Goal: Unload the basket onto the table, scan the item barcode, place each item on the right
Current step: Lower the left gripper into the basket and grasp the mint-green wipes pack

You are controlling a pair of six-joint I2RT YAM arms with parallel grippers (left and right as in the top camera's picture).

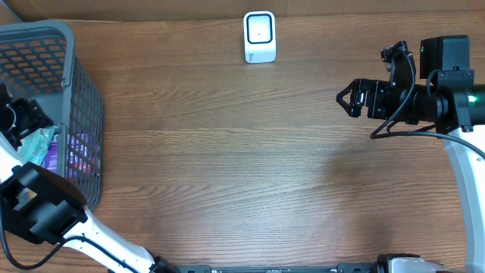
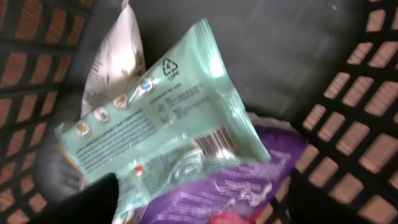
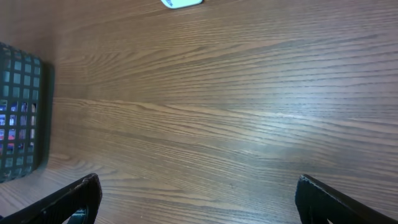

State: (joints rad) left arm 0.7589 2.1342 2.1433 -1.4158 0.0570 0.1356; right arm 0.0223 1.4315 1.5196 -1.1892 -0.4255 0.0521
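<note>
A mint-green packet (image 2: 155, 106) lies inside the grey basket (image 1: 76, 83), its barcode (image 2: 214, 142) facing the left wrist camera. It rests partly on a purple packet (image 2: 249, 180), with a white pouch (image 2: 118, 56) behind it. My left gripper (image 2: 205, 186) is down in the basket, open, with one finger on each side of the two packets and no grip on either. The overhead view shows that gripper (image 1: 26, 121) over the mint packet (image 1: 34, 144). The white barcode scanner (image 1: 260, 36) stands at the table's far edge. My right gripper (image 1: 342, 97) hovers open over bare wood at the right.
The basket's mesh walls (image 2: 367, 93) close in around the left gripper. In the right wrist view the basket (image 3: 22, 112) is at the far left and the scanner's base (image 3: 181, 3) at the top edge. Bare wooden tabletop (image 1: 242, 152) lies between basket and right arm.
</note>
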